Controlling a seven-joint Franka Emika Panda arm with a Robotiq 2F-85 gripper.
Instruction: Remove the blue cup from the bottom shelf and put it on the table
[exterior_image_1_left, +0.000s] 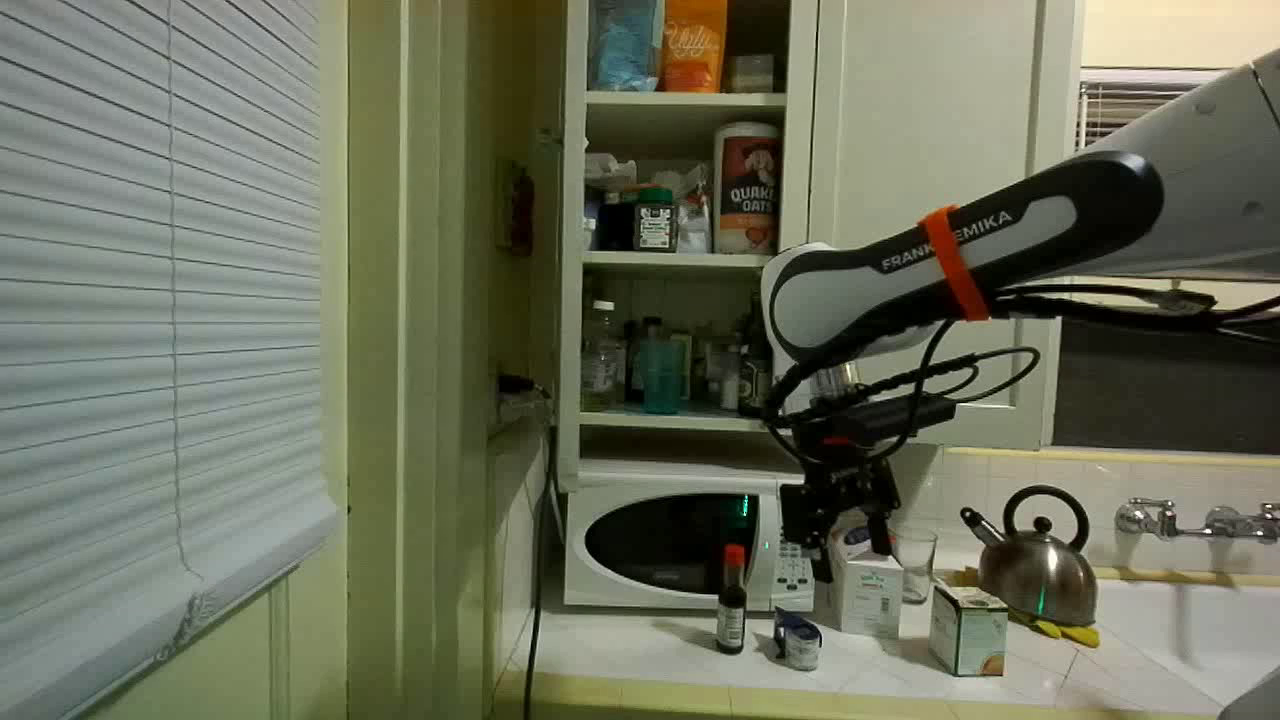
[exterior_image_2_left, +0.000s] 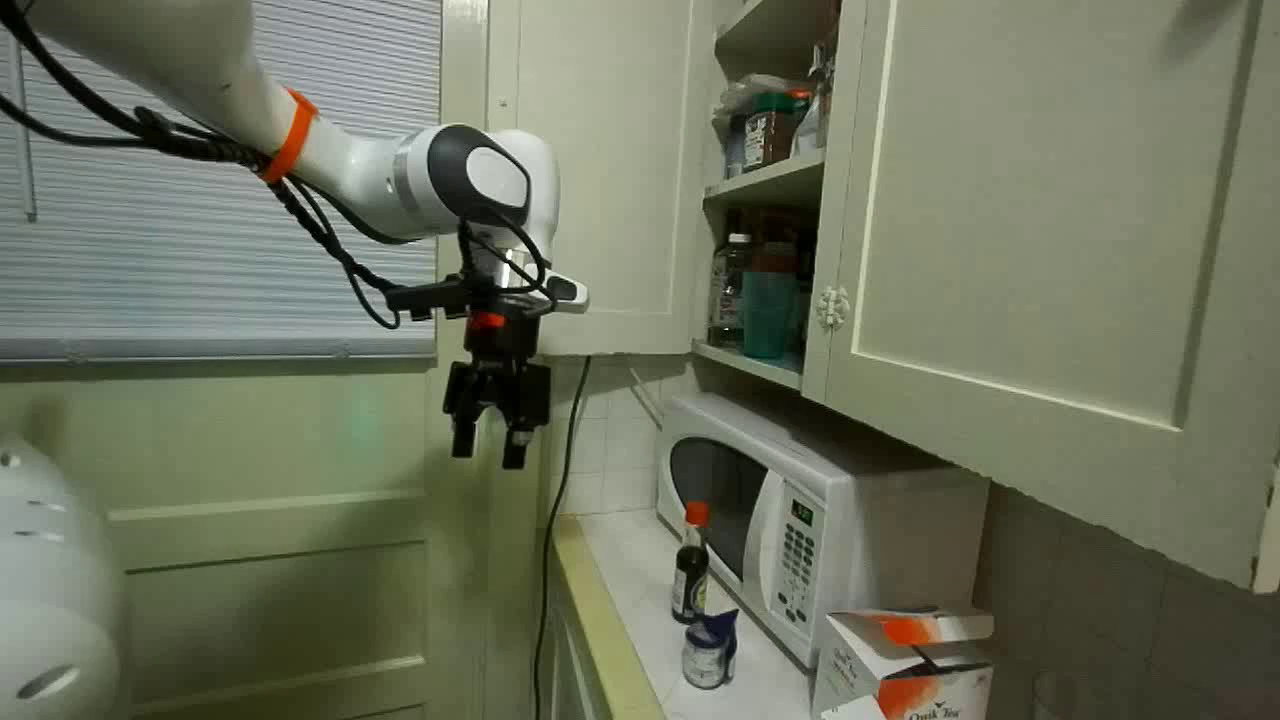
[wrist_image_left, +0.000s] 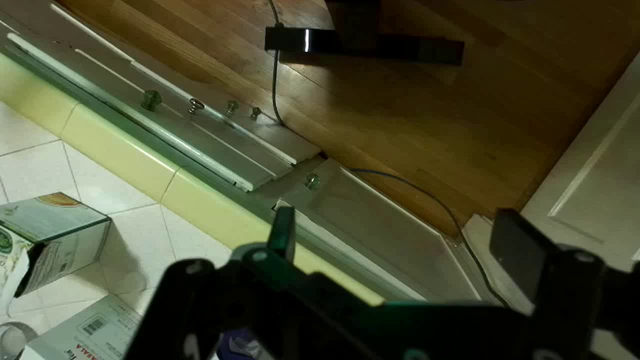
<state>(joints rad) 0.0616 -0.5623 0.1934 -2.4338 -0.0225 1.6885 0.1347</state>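
Note:
The blue cup stands upright on the bottom shelf among bottles; the cup (exterior_image_1_left: 661, 377) (exterior_image_2_left: 769, 315) and the shelf (exterior_image_1_left: 690, 422) (exterior_image_2_left: 748, 367) show in both exterior views. The table is the pale tiled countertop (exterior_image_1_left: 610, 655) (exterior_image_2_left: 622, 560) below the cabinet; its edge shows in the wrist view (wrist_image_left: 142, 227). My gripper (exterior_image_1_left: 852, 555) (exterior_image_2_left: 488, 450) points down, apart from the cup and lower than the shelf, in front of the cabinet. In the wrist view the fingers (wrist_image_left: 397, 242) are wide apart with nothing between them. The cup is out of the wrist view.
A white microwave (exterior_image_1_left: 650, 545) sits under the shelf. A red-capped bottle (exterior_image_1_left: 732, 605), a small jar (exterior_image_1_left: 798, 640), tea boxes (exterior_image_1_left: 968, 630), a glass (exterior_image_1_left: 915, 565) and a kettle (exterior_image_1_left: 1040, 570) stand on the countertop. Clear and dark bottles (exterior_image_1_left: 602, 355) flank the cup. A cabinet door (exterior_image_2_left: 610, 180) stands open.

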